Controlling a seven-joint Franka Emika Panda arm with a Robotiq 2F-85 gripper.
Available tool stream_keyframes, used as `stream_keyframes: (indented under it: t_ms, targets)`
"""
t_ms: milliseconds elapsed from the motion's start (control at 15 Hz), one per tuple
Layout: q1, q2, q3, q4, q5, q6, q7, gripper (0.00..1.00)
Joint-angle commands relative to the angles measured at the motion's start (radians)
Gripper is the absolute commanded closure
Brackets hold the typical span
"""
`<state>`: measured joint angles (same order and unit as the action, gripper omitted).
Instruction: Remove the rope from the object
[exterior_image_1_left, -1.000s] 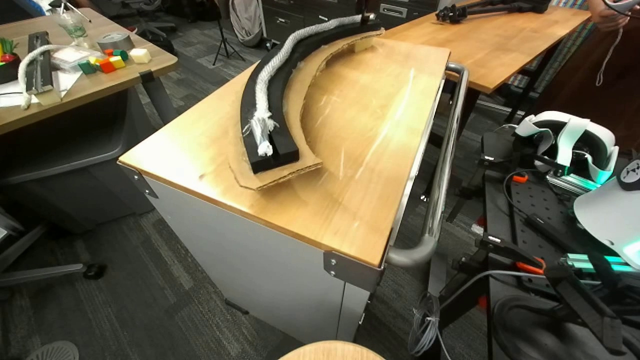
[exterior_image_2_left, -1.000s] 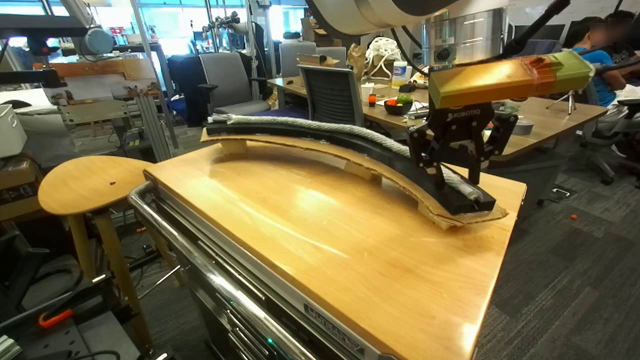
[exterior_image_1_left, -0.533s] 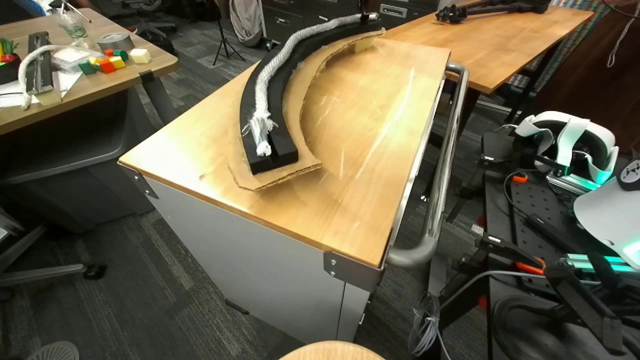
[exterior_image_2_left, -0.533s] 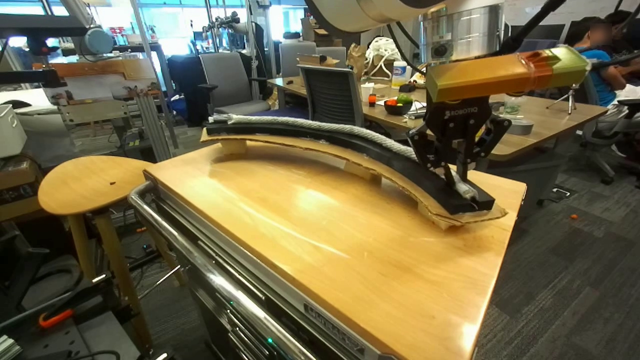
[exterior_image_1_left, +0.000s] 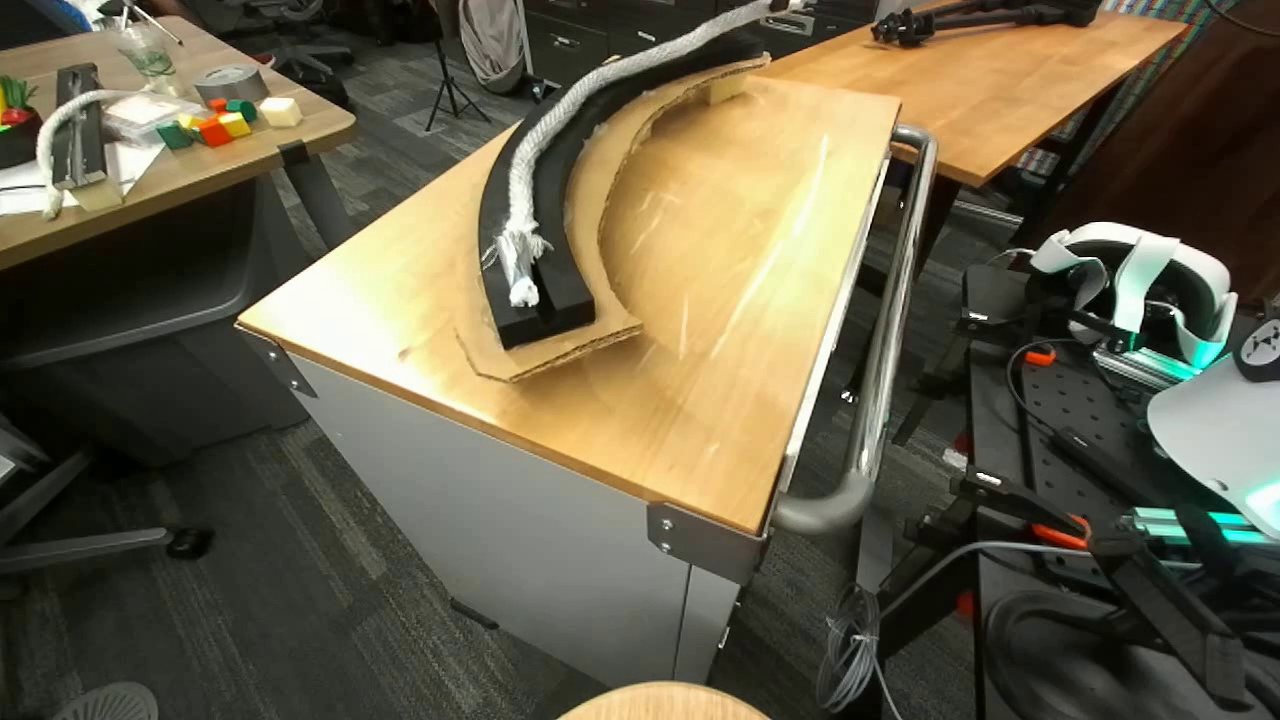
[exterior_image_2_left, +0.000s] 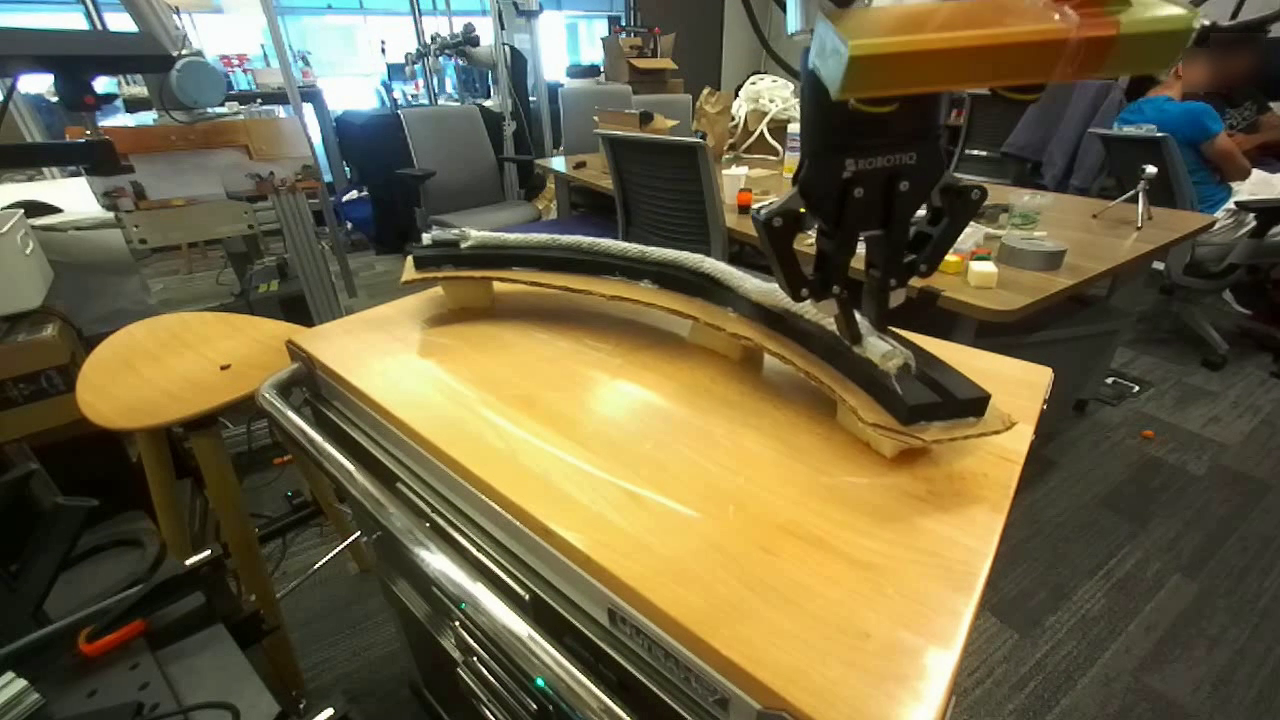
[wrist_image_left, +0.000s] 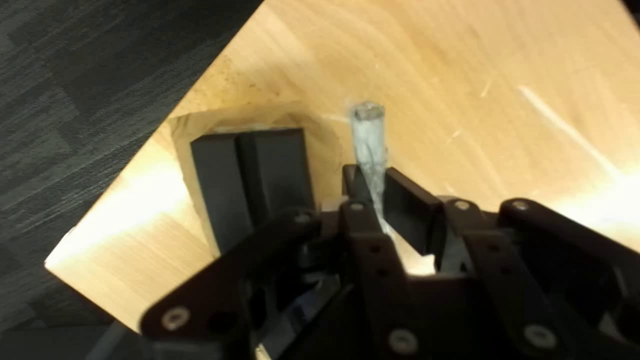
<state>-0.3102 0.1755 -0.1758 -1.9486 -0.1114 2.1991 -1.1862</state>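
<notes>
The thick grey-white rope (exterior_image_1_left: 571, 98) has one end pinched in the black two-fingered gripper (wrist_image_left: 371, 177), up off the curved black track (exterior_image_1_left: 557, 175); the other end lies on top.

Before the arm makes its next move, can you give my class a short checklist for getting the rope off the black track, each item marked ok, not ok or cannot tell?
1. Gripper shut on the rope: ok, near one end.
2. Held end out of the groove: ok, it is raised, and the groove shows bare there in the wrist view.
3. Whole rope off the black track: not ok, the frayed end and a long stretch lie along it.
4. Cardboard base fastened to the table: cannot tell.
5. Grip firm enough not to slip: cannot tell.
</notes>
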Motion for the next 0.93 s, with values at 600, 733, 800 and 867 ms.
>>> stream_keyframes:
  t_ms: [600,733,800,867]
  targets:
    - [-0.008,-0.039,-0.097,-0.111,-0.085,0.026,-0.034,0.54]
    - [-0.011,-0.041,-0.085,-0.112,-0.028,0.015,-0.053,0.38]
    - [-0.011,-0.053,-0.080,-0.113,0.005,-0.003,-0.063,0.30]
    - [-0.013,-0.065,-0.074,-0.116,0.047,-0.015,-0.077,0.23]
